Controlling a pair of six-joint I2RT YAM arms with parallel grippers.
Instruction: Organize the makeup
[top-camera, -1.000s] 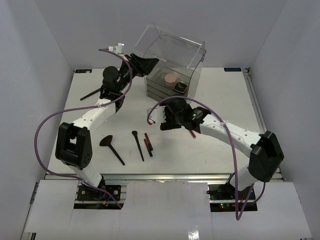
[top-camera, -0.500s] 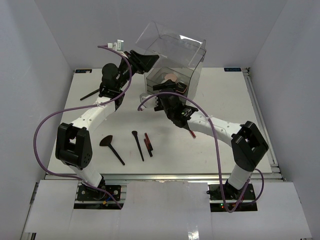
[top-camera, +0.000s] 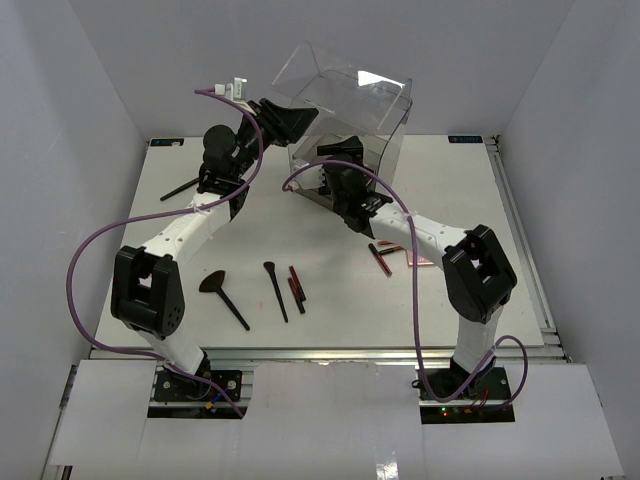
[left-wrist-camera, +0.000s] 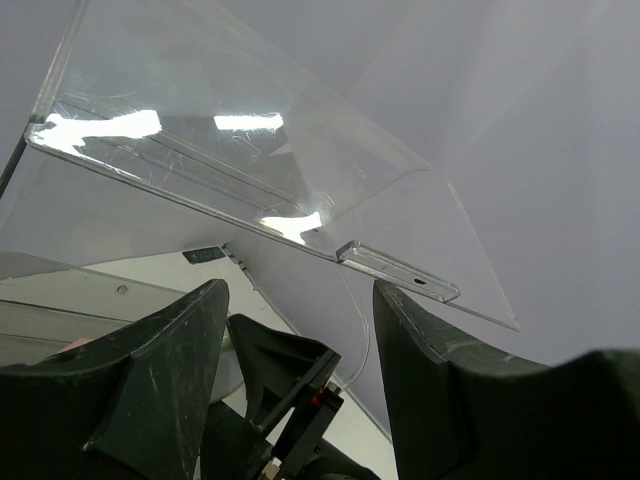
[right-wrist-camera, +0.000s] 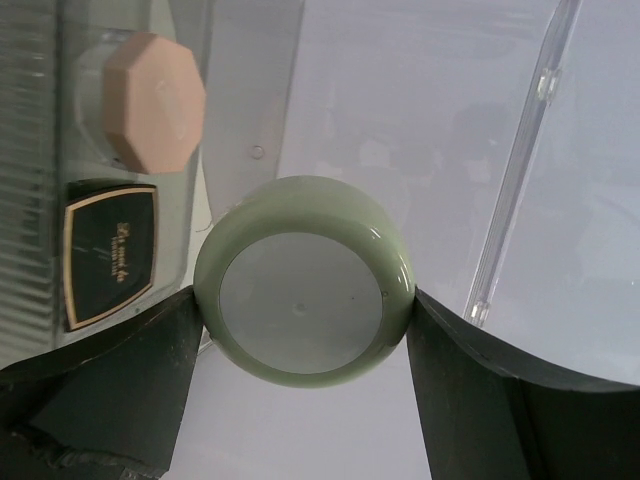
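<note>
pale-green glossy round jar, flat-faced, clamped in the right gripper; left gripper jaws apart.

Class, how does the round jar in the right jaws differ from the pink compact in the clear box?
Colour: the jar is pale greenish-white, the pink compact pink. Shape: the jar is round, the compact eight-sided. State: the jar sits gripped between the jaws of the right gripper, while the compact lies in the clear box. Both are small makeup pieces.
</note>
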